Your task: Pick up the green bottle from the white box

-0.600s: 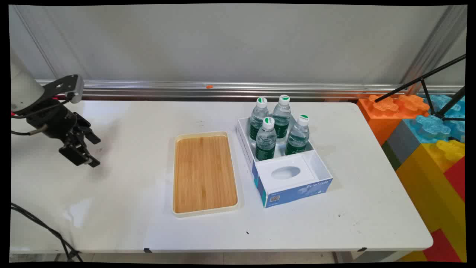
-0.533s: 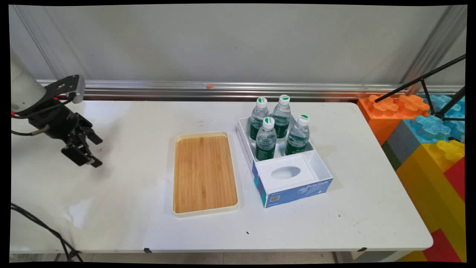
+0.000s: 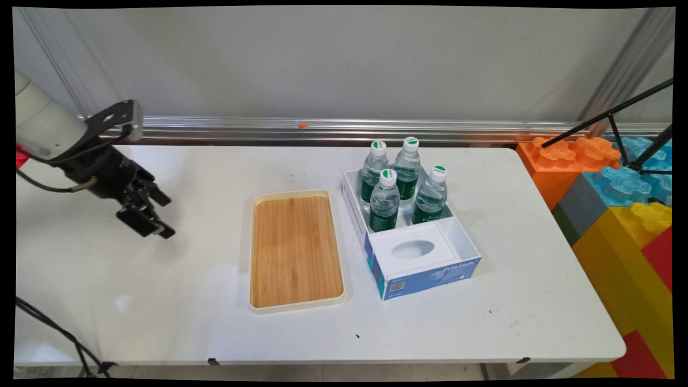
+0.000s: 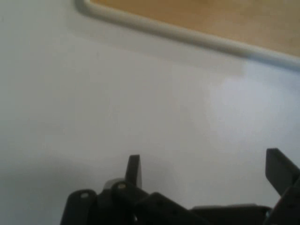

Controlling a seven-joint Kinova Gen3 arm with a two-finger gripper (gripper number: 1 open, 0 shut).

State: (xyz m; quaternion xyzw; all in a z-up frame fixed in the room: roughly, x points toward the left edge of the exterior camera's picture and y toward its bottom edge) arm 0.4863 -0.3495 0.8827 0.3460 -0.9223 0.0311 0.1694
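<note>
— Tray first, nearest the table's front edge: a cream-rimmed rectangular tray with a bamboo floor [image 3: 296, 251], lying flat near the middle of the white table [image 3: 161, 301], nothing on it.

— And the black two-finger gripper [image 3: 153, 215]?

— It hangs above the table's left part, tilted toward the tray's left rim but apart from it. In the hand view its fingers [image 4: 133, 169] stand wide apart with only bare tabletop between them, so it holds nothing; the tray's rim [image 4: 187, 35] crosses the top of that view.

— Farther back?

— A blue-and-white open cardboard box [image 3: 414, 252] just right of the tray, toward the table's back right. Four clear plastic water bottles with white caps [image 3: 403, 185] stand upright in its rear compartment, packed close, which probably keeps them from tipping. Its front part has a white insert with an oval hollow.
</note>
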